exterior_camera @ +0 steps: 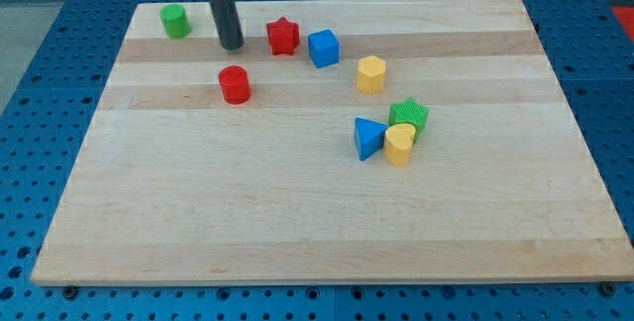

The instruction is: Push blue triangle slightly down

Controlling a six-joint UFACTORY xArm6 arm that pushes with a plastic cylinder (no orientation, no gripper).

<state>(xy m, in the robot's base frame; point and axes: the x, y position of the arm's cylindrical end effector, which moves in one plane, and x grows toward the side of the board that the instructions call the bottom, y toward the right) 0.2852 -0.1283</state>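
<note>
No jaws were fitted, only my tip point(231, 47), set down at 12 o'clock of the red cylinder point(235, 84). The blue triangle point(369, 138) was seen right of tabletop point(297, 222) centre, touching the yellow heart point(399, 145) at its 3 o'clock, with the green block point(409, 115) at 1 o'clock.

The counter point(297, 212) is pale wood with visible grain in long strips, smooth and with a soft satin finish. Around it the base point(40, 113) looks like blue painted metal with rows of small holes. The blue triangle point(369, 138) and the red cylinder point(235, 84) look like matt plastic. My tip point(231, 46) is dark, slightly shiny
</note>
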